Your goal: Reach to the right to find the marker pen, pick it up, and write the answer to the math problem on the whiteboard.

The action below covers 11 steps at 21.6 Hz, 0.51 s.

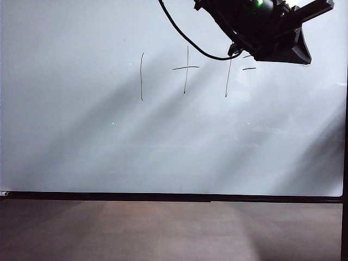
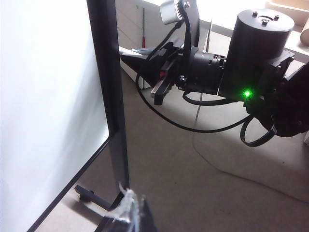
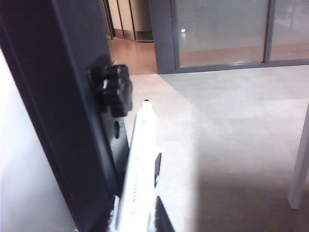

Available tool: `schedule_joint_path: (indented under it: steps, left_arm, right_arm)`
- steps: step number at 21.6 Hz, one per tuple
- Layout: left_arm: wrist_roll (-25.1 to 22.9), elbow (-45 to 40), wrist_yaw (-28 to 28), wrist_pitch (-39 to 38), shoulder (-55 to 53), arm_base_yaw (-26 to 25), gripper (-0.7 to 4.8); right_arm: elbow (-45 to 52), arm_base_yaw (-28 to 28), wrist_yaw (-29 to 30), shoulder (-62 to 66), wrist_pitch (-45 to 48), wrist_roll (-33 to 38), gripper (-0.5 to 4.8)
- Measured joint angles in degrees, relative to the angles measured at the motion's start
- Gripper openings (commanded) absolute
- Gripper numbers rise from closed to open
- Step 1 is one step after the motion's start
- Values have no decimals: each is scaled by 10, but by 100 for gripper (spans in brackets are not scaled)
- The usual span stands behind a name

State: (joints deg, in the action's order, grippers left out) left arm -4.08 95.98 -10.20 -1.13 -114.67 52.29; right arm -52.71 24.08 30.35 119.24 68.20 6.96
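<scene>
Large glossy white whiteboard [image 1: 81, 152] with thin black frame fills the exterior view; brown floor strip below its lower edge.

Handwritten math problem [image 1: 187, 69] in thin black strokes sits high on the board: a tall vertical line, a cross, a second tall line, then two short dashes partly under the arm. No figure shows after the dashes.

Left arm's black body comes in at the exterior view's upper right corner, green light on it, black cable looping down from it across the board toward the second vertical stroke.

Right gripper [image 3: 140, 220]: in its wrist view a long white marker pen [image 3: 139, 164] with small dark tip runs straight out from between the dark fingers [image 3: 161, 217]. Long axis lies along the gripper's reach, tip pointing away from the wrist, out over the pale floor toward a glazed wall. The fingers flank the barrel at its near end and look closed against it. Pen lies just beside the board's dark frame post [image 3: 58, 111], near a black ribbed knob [image 3: 116, 89] on that post.

Left gripper [image 2: 130, 212]: only a sliver in its wrist view, pale translucent fingertips at the frame's foot; fully shut. That view looks past the board's right edge at the right arm.
</scene>
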Motion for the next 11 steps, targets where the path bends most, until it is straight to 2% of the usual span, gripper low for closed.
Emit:
schedule_joint_path:
  steps: [4, 6, 10, 11]
  left_arm:
    - [0, 0, 0, 0, 0, 0, -5]
    - [0, 0, 0, 0, 0, 0, -5]
    - [0, 0, 0, 0, 0, 0, -5]
    - [0, 0, 0, 0, 0, 0, -5]
  right_arm:
    - [18, 11, -6, -20, 6, 9, -4]
    - [56, 41, -74, -106, 25, 17, -4]
    - [104, 86, -91, -227, 24, 88, -4]
    - [135, 86, -119, -296, 22, 96, -4]
